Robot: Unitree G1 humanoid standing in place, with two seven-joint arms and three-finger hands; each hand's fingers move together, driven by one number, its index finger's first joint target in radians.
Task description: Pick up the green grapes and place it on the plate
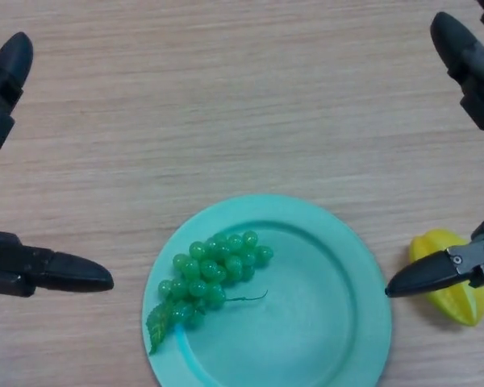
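- The left hand point(32, 270) shows at the left edge with its fingers spread wide: one thick finger reaches in high above the table toward the plate, another stands up near the top corner. Nothing sits between them; the hand is empty and touches only air.
- The right hand point(460, 270) shows at the right edge, likewise spread and empty. Its lower finger points inward, tip near the plate's rim but apart from it, and lies over the near side of a yellow star fruit point(460, 302); whether it touches the fruit I cannot tell. The upper finger is up in the top right corner.
- The green grapes point(214, 270) lie on the left half of the plate point(339, 314), the bunch well inside the rim, with the leaf hanging over the lower left edge and the thin stem trailing toward the middle.
- The plate rests flat on the wooden table point(226, 105), low in the view between the two hands.
- Judged from this, the task looks finished: the grapes are on the plate and both hands are clear of them. At most, the arms remain to be pulled away.
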